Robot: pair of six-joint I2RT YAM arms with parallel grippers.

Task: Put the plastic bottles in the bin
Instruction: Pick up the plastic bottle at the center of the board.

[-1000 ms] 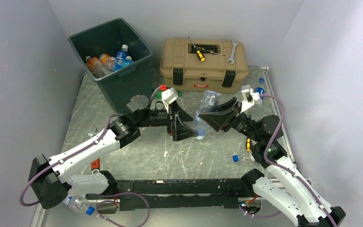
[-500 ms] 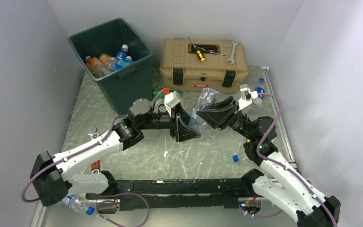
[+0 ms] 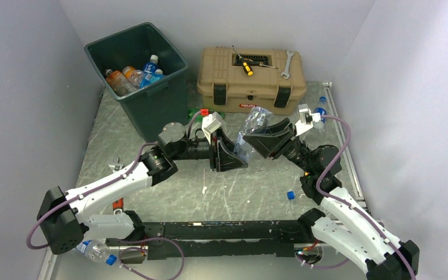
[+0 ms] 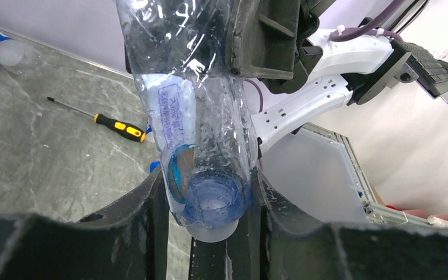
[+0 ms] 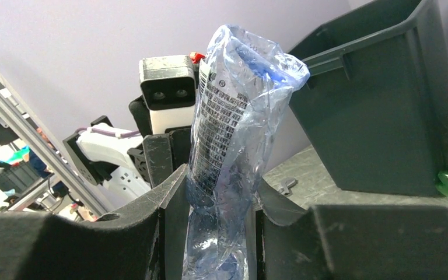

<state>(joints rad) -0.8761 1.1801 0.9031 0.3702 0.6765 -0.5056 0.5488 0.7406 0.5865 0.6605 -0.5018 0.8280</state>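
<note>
Since a second ago, my left gripper (image 3: 236, 156) has swung in and gone from wide open to clamped on the lower end of the crushed clear bottle (image 3: 251, 121), which hangs in the air between the two arms, just in front of the tan toolbox (image 3: 251, 76). My right gripper (image 3: 256, 142) is closed on the same bottle further along its body, so both hold it at once. I judge this a handover, since the bin (image 3: 151, 111) stands at the far left, on the left arm's side, with several bottles already inside.
</note>
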